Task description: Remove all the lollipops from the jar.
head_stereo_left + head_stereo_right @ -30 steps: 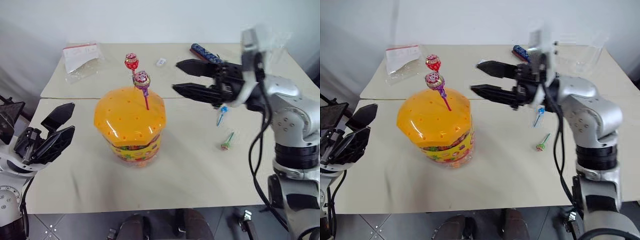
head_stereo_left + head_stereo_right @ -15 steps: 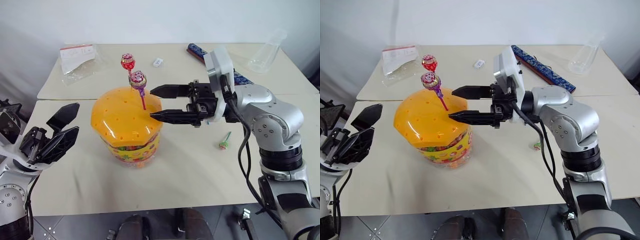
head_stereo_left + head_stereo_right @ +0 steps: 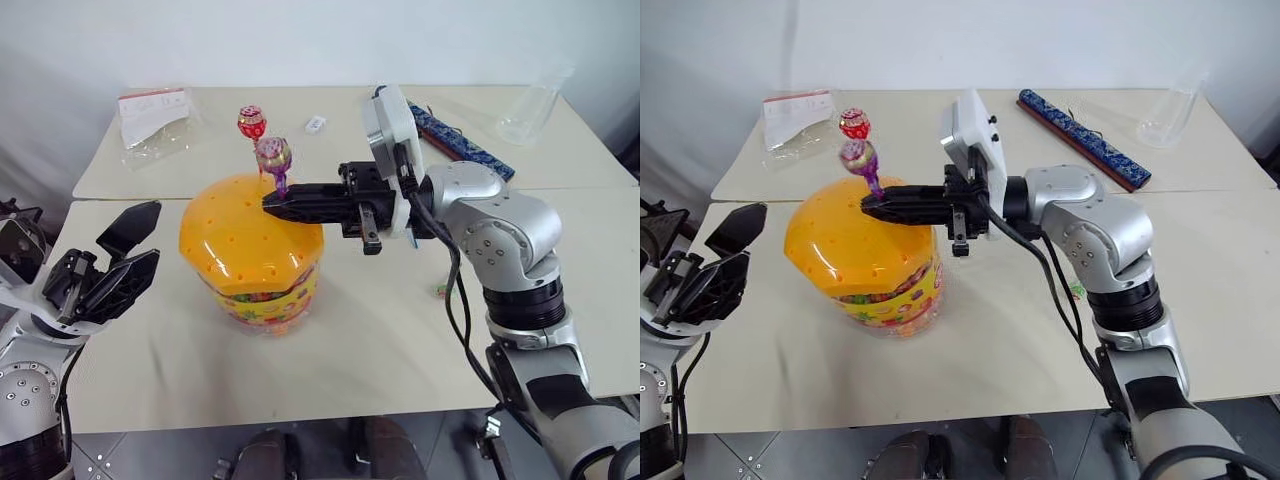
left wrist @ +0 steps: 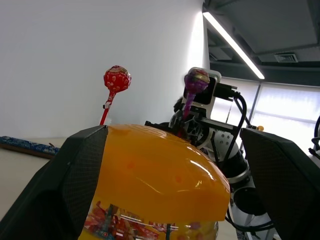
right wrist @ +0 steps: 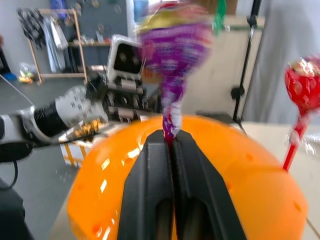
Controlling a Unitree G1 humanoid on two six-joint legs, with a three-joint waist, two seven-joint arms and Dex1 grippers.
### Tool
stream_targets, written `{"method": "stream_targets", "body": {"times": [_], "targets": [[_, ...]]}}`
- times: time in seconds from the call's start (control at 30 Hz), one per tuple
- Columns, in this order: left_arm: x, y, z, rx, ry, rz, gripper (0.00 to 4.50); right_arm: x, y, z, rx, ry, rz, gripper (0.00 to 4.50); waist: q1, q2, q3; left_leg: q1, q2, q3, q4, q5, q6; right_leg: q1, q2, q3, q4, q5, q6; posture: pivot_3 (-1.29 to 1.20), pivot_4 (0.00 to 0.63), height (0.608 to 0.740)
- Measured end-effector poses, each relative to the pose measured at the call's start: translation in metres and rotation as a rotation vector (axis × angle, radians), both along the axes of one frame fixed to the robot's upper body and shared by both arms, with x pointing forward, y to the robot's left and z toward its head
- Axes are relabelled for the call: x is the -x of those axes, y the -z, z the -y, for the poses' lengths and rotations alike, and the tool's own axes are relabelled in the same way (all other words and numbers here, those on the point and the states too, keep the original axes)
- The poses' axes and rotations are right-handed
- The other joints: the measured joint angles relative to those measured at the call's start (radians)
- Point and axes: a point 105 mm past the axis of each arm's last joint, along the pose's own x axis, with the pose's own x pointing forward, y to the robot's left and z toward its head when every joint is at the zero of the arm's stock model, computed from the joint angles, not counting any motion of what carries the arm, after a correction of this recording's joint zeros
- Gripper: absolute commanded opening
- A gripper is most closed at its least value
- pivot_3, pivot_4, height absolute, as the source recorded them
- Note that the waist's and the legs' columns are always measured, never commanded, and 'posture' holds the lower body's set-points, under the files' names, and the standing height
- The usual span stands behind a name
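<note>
Purple lollipop, standing in the domed orange lid of the jar mid-counter, has its stick pinched by the closed right end effector for pulling; at nine o'clock, the left end effector waits open.

The purple lollipop is blurred at its head, and its stick vanishes between the right gripper fingers. The green lollipop on the counter is mostly hidden behind the right arm. The jar is well clear of the picture's lower edge.
</note>
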Motion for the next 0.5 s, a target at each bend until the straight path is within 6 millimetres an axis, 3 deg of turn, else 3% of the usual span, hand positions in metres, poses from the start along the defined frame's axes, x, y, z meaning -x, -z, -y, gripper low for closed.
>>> {"method": "stream_targets", "body": {"times": [0.13, 0.27, 0.33, 0.43, 0.5], "targets": [[0.000, 0.000, 0.000, 0.000, 0.000, 0.001, 4.50, -0.005, -0.022, 0.015, -0.117, 0.013, -0.002, 0.05, 0.001, 0.000, 0.000, 0.000, 0.000, 0.000, 0.000, 0.000, 0.000, 0.000, 0.000, 0.000, 0.000, 0.000, 0.000, 0.00, 0.150, 0.740], [0.000, -0.002, 0.001, 0.000, 0.006, 0.011, 4.50, -0.010, -0.046, 0.053, -0.253, 0.061, -0.014, 0.05, 0.004, 0.000, 0.000, -0.001, 0.000, 0.000, 0.000, 0.000, 0.000, 0.000, 0.000, 0.000, 0.000, 0.000, 0.000, 0.00, 0.150, 0.740], [-0.001, -0.005, 0.003, -0.006, 0.019, 0.025, 4.50, -0.013, -0.051, 0.075, -0.237, 0.137, 0.004, 0.05, 0.004, 0.000, 0.000, -0.001, -0.001, 0.000, 0.000, 0.000, 0.000, -0.001, 0.000, 0.000, 0.000, 0.000, 0.000, 0.00, 0.150, 0.740], [0.001, -0.008, 0.005, -0.044, 0.038, 0.044, 4.50, -0.024, -0.041, 0.123, -0.122, 0.352, 0.008, 0.05, 0.007, -0.001, 0.000, -0.002, -0.001, 0.000, -0.001, -0.001, 0.001, -0.001, -0.001, 0.000, -0.002, 0.000, 0.000, 0.00, 0.150, 0.740], [0.001, -0.010, 0.008, -0.086, 0.054, 0.054, 4.50, -0.037, -0.014, 0.166, 0.027, 0.559, -0.021, 0.05, 0.007, -0.001, 0.000, -0.002, 0.000, 0.001, -0.001, -0.001, 0.001, 0.000, 0.000, 0.000, -0.005, 0.000, 0.000, 0.00, 0.150, 0.740]]}}
